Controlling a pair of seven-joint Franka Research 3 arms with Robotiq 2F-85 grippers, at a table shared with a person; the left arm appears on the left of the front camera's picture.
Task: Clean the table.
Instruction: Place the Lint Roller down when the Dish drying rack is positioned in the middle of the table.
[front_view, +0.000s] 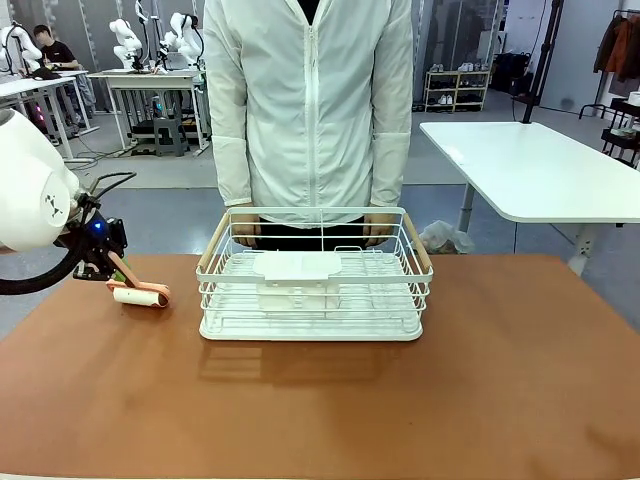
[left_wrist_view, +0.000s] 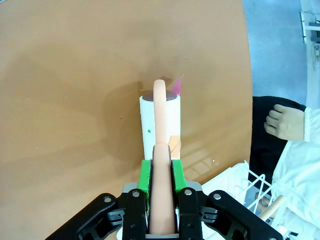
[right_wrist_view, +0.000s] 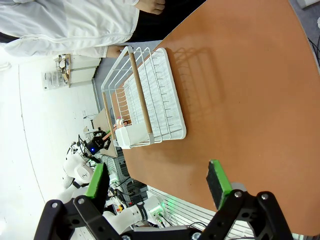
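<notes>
Your left hand (left_wrist_view: 161, 172) grips a lint roller (left_wrist_view: 160, 122) resting on the table (front_view: 400, 400); your right hand (right_wrist_view: 157, 184) hangs released.

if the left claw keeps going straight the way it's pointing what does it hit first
Probably the white lint roller. The left claw grips its peach handle, and the roller head lies directly ahead on the table. Past it, only bare tabletop shows, though depth is hard to judge.
</notes>
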